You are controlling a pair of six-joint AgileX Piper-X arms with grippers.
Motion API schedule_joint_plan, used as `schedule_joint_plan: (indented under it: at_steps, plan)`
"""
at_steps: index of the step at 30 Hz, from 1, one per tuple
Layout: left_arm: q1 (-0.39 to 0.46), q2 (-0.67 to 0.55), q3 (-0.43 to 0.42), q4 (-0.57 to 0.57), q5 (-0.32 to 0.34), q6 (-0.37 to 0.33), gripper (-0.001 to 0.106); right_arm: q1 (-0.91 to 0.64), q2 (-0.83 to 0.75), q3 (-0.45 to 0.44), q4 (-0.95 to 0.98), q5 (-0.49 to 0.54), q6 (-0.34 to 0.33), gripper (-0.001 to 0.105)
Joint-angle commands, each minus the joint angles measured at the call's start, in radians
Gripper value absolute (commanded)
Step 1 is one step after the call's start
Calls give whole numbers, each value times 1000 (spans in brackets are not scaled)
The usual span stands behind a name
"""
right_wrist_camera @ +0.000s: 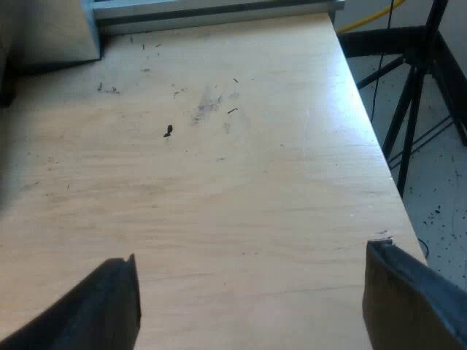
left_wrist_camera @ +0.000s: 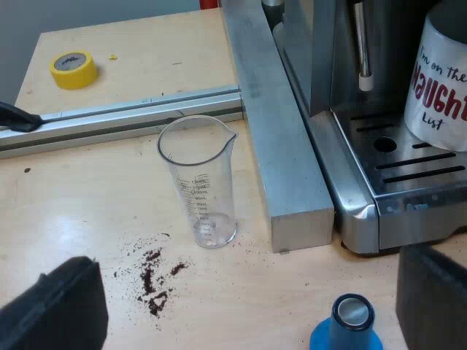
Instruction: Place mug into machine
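A white mug (left_wrist_camera: 439, 91) with red and black lettering stands on the drip tray (left_wrist_camera: 408, 171) of the espresso machine (left_wrist_camera: 343, 65), beside the steam wand (left_wrist_camera: 362, 51). My left gripper (left_wrist_camera: 248, 306) hangs open above the wooden table, with its black fingers (left_wrist_camera: 58, 306) wide apart and nothing between them. An empty measuring glass (left_wrist_camera: 201, 182) stands upright on the table near the machine's base. A blue tamper (left_wrist_camera: 349, 324) sits close below the left gripper. My right gripper (right_wrist_camera: 255, 306) is open over bare table with nothing in it.
Spilled coffee grounds (left_wrist_camera: 155, 281) lie by the measuring glass. A metal bar (left_wrist_camera: 273, 124) runs along the machine's side and another rail (left_wrist_camera: 124, 117) crosses it. A yellow tape roll (left_wrist_camera: 73, 69) lies beyond the rail. In the right wrist view the table edge (right_wrist_camera: 379, 168) drops toward a black stand (right_wrist_camera: 416, 95).
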Motion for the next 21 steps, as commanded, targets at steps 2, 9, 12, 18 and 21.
schedule_joint_plan:
  at_steps: [2,9,12,18,21]
  plan:
    - [4,-135,-1,-17,-9,0,81,-2,-40,-9,-8,-4,-3,66]
    - [4,-141,-1,-17,-9,0,81,-2,-40,-9,-8,-4,-3,66]
    - [4,-141,-1,-17,-9,0,81,-2,-40,-9,-8,-4,-3,66]
    - [4,-141,-1,-17,-9,0,81,-2,-40,-9,-8,-4,-3,66]
    - [4,-143,-1,-17,-9,0,81,-2,-40,-9,-8,-4,-3,66]
